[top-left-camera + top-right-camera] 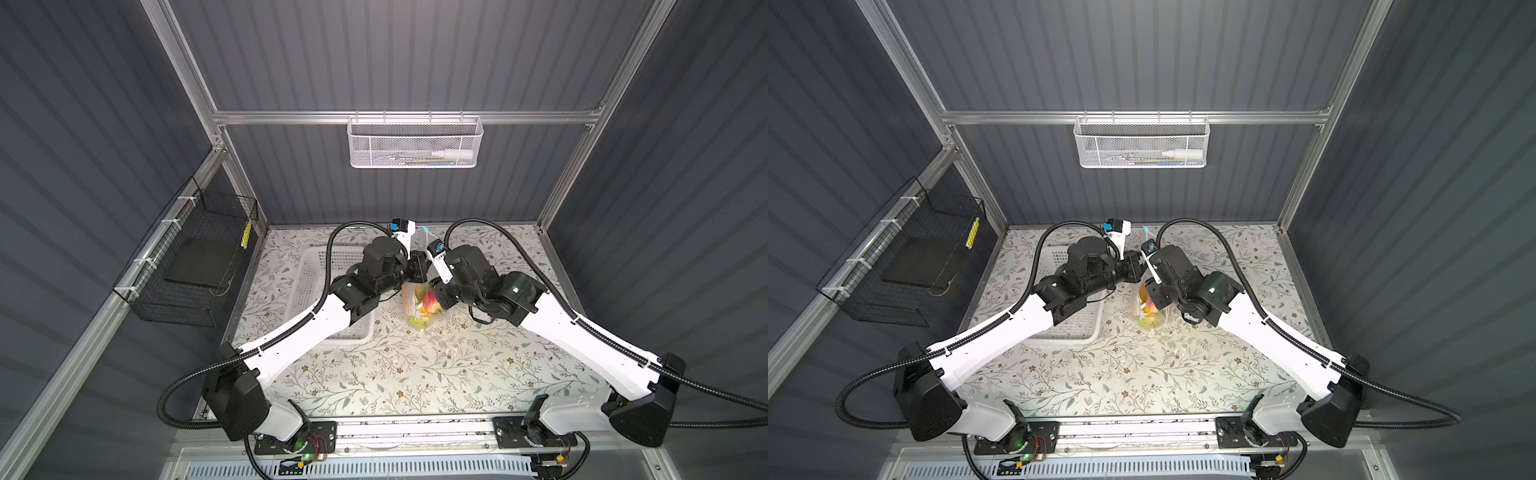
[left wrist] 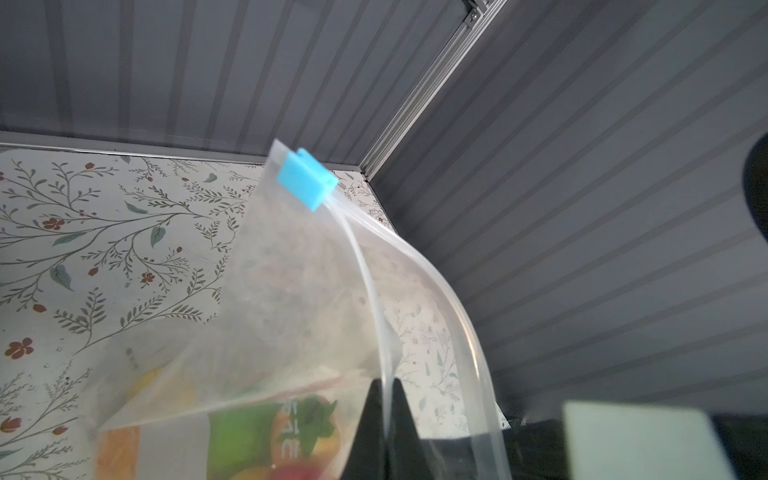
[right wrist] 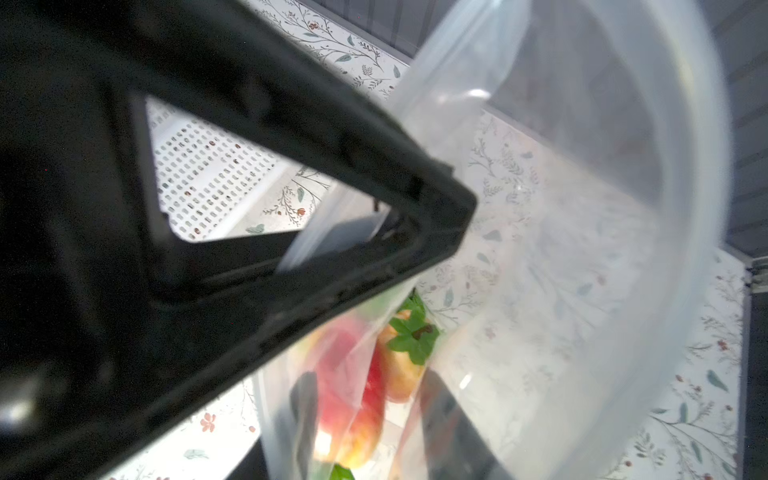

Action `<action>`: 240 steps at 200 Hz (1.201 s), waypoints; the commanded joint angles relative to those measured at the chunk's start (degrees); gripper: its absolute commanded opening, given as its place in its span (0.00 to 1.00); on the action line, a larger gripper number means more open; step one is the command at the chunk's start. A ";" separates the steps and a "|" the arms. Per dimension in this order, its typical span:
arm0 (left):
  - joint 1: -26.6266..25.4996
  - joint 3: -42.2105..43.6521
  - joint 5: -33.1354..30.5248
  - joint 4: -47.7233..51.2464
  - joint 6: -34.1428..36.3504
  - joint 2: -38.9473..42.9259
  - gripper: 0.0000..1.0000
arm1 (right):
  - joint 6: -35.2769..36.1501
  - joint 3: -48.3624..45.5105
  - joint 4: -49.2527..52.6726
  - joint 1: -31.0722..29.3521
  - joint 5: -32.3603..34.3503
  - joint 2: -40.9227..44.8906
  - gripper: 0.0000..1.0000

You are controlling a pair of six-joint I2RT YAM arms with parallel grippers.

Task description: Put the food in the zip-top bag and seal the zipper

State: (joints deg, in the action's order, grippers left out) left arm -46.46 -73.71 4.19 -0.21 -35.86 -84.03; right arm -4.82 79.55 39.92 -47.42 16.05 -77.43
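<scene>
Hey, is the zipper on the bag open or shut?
Open. The zipper tracks part just past the blue slider, and the zip-top bag mouth gapes.

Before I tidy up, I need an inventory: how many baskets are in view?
3. A white perforated basket on the table; a white mesh basket hanging on the rear rail; a black wire basket on the left wall.

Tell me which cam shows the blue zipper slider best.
Left wrist: the slider is close, sharp and unobstructed. Both top views show only a tiny blue speck. Right wrist view misses it.
</scene>
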 commanded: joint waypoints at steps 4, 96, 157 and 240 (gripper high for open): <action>-0.21 0.60 -0.74 -1.66 -1.02 0.88 0.03 | -0.63 1.16 -0.40 -0.33 2.83 1.00 0.25; 10.22 3.25 4.49 -1.41 8.14 9.68 0.88 | 6.30 0.06 -4.08 5.66 -15.22 7.69 0.02; 15.56 9.25 23.57 -8.71 16.50 9.87 0.87 | 12.38 -1.68 -2.43 11.33 -30.55 10.87 0.00; 17.31 16.51 31.41 -16.41 24.15 7.85 0.73 | 13.19 -5.44 -3.67 15.07 -40.88 12.03 0.00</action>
State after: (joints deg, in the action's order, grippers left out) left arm -29.89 -58.37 32.95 -12.78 -15.88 -75.37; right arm 6.94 74.13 38.13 -32.82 -19.57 -66.37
